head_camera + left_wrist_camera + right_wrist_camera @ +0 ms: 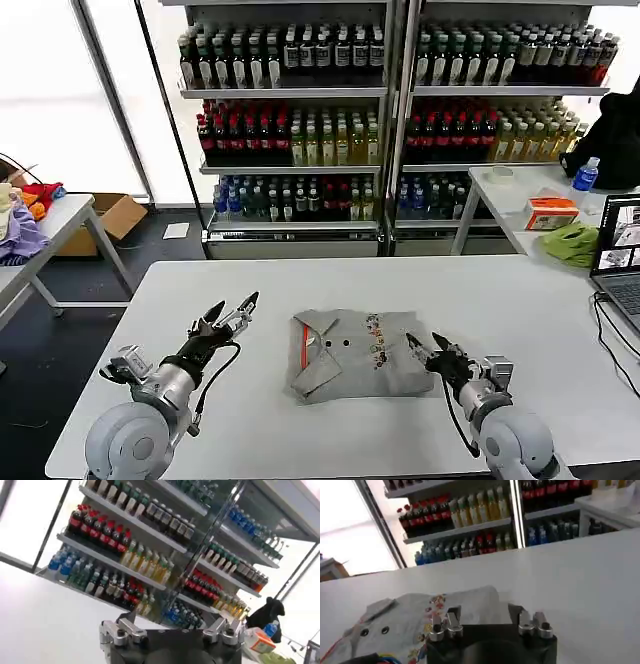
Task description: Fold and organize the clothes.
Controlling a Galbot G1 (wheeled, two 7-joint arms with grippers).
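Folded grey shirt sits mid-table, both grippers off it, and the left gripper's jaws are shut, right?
Not quite: the head view shows the left gripper with jaws open. The folded grey shirt does sit mid-table, with the right gripper at its edge.

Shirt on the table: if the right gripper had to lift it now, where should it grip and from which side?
Probably the right edge of the shirt, approached from the robot's right. The shirt lies flat and folded on the table, and the right gripper sits at that edge, where the layers stack. The left gripper, open, hovers apart to the left.
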